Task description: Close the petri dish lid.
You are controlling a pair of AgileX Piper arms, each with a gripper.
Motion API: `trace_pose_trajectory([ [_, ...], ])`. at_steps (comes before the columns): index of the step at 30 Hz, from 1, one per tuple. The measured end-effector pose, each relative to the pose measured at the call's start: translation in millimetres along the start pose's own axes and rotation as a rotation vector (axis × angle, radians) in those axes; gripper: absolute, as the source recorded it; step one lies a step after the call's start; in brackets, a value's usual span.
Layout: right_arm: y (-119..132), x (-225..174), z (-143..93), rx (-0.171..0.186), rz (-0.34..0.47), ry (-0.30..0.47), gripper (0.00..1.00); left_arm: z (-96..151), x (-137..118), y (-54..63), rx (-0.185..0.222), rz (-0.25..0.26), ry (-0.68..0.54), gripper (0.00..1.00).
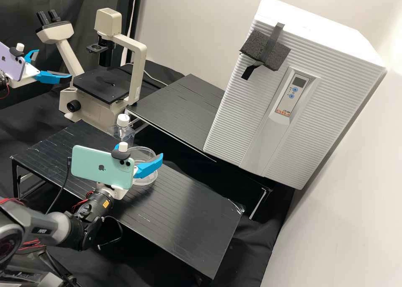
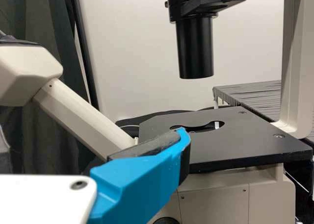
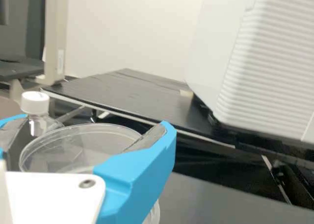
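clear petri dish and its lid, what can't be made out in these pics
- Near rim of the clear round plastic lid: right wrist view, hidden by the white plate of the right gripper.
- Most of the clear round plastic dish: right wrist view, hidden by that plate and a bright blue finger.
- Dish contents, if any: high view, too small, partly behind that finger.

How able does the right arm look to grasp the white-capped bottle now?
Probably not yet: the right gripper has the petri dish lid between its fingers, and the white-capped bottle stands beyond; the lid would likely need setting down first.
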Motion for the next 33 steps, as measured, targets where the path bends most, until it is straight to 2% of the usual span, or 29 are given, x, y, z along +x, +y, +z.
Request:
trace_pose_trajectory([
  [5,-5.6,4.1,5.5,0.002,-0.013,-0.053,0.00,0.0,0.0,0.0,0.000,0.000,0.000,1.00],
  [10,-7.8,6.0,7.1,0.005,-0.008,-0.074,0.00,0.0,0.0,0.0,0.000,0.000,0.000,1.00],
  [18,3.3,-0.4,10.5,-0.027,0.033,-0.109,0.00,0.0,0.0,0.0,0.000,0.000,0.000,1.00],
  [22,9.2,-7.6,11.5,-0.026,0.019,-0.111,0.00,0.0,0.0,0.0,0.000,0.000,0.000,1.00],
  [23,10.4,-9.4,11.6,-0.017,0.015,-0.106,0.00,0.0,0.0,0.0,0.000,0.000,0.000,1.00],
  [26,13.9,-15.7,11.3,-0.033,-0.007,-0.087,0.00,0.0,0.0,0.0,0.000,0.000,0.000,1.00],
  [27,15.9,-18.0,12.2,-0.014,-0.003,-0.088,0.00,0.0,0.0,0.0,0.000,0.000,0.000,1.00],
  [30,16.3,-21.4,13.9,-0.014,-0.029,-0.081,0.00,0.0,0.0,0.0,0.000,0.000,0.000,1.00],
  [33,17.1,-22.8,15.8,0.003,-0.037,-0.071,0.00,0.0,0.0,0.0,0.000,0.000,0.000,1.00],
])
